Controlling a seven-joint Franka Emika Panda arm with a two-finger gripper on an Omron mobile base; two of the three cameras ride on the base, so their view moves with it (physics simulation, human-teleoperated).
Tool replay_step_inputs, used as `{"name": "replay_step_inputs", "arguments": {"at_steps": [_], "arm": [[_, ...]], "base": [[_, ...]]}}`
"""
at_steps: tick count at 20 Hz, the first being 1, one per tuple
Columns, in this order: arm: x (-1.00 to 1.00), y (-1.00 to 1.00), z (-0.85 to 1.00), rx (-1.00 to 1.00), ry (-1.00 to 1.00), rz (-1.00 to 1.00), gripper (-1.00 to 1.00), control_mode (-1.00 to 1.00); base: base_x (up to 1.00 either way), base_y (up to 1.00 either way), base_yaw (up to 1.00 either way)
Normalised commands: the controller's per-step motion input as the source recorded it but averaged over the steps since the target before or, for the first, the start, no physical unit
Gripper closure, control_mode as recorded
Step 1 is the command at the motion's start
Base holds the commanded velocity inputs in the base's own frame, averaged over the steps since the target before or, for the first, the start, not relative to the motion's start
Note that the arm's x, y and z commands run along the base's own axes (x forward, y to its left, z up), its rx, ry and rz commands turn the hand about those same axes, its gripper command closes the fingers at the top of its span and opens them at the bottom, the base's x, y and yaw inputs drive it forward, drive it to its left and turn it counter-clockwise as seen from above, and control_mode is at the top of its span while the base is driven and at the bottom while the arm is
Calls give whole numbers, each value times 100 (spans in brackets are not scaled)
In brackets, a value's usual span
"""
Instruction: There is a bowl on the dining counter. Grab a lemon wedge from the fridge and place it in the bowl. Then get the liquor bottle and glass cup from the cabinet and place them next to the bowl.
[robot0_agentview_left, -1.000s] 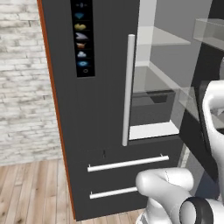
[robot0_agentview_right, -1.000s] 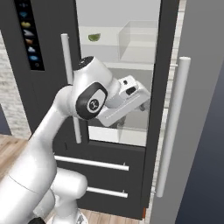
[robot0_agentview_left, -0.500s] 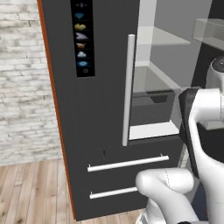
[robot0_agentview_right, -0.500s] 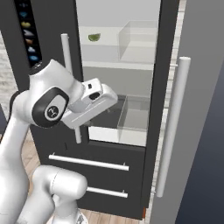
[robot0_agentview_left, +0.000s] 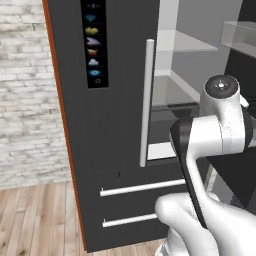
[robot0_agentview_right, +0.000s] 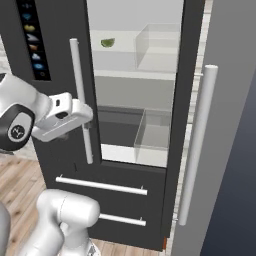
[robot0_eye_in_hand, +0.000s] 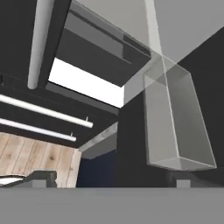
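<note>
Right base view shows me the arm bent across the fridge (robot0_agentview_right: 60, 30) front, its end effector (robot0_agentview_right: 86, 116) spread and empty beside the left door's bar handle (robot0_agentview_right: 81, 100). I see the lemon wedge (robot0_agentview_right: 107, 43) on the upper shelf (robot0_agentview_right: 125, 52) inside.

wall: whitewashed brick (robot0_agentview_left: 25, 100) — left of the orange-brown side panel (robot0_agentview_left: 62, 125)
floor: pale wood planks (robot0_agentview_left: 40, 220) — running below that panel, lit evenly

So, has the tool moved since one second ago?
Yes. In the right base view the tool has swung left, from in front of the open fridge interior to its door handle.
</note>
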Motion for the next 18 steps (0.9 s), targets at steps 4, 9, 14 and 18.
{"name": "replay_step_inputs", "arguments": {"at_steps": [4, 9, 14, 18], "arm": [[16, 57, 10, 25, -33, 0, -100, -100], [13, 29, 22, 36, -33, 0, -100, -100], [21, 33, 46, 28, -3, 0, -100, -100], [37, 42, 50, 13, 2, 0, -100, -100]], "base": [[0, 0, 0], [0, 0, 0], [0, 0, 0], [0, 0, 0]]}}
